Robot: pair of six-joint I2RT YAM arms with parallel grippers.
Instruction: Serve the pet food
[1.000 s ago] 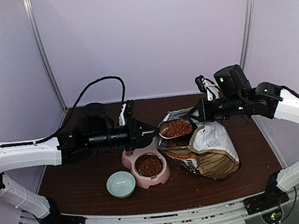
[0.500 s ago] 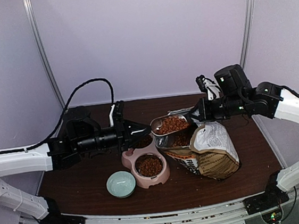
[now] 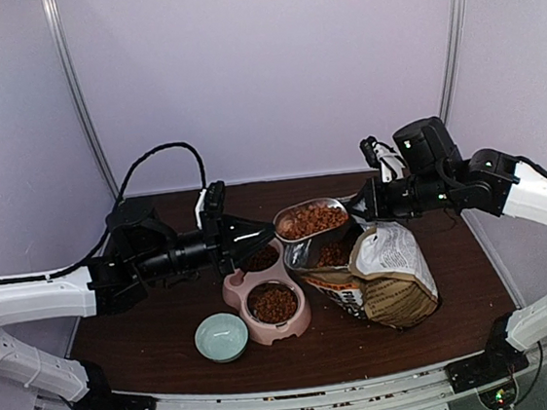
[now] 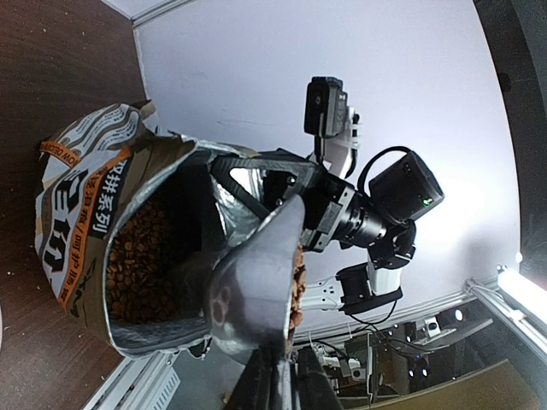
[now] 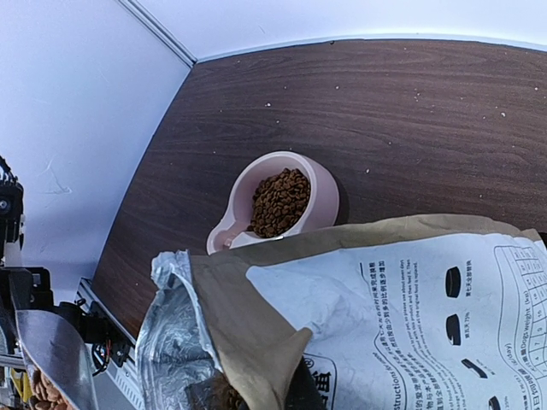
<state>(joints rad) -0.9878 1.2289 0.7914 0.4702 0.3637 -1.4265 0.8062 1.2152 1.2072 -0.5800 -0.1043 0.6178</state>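
**Transfer stage of serving.** The left gripper, clamped on the handle of a metal scoop, carries a heaped load of pet food in the air. The load hangs between the mouth of the bag and the far end of the pink bowl, above both. The right gripper, jaws together, appears to pinch the bag's far rim and hold the mouth open. More pet food lies inside the bag, and the bowl's near compartment is already filled. The far compartment sits partly under the left gripper, but it too already holds food.

**Next move, as judged.** Bring the scoop over the chosen compartment and roll the wrist slowly. The pellets should then fall inside the rim rather than onto the table.

**Surroundings.** A small pale-green bowl, empty, stands just near-left of the pink bowl. The bag's raised lip lies close to the scoop's right end. Nothing else seems to block the way down.
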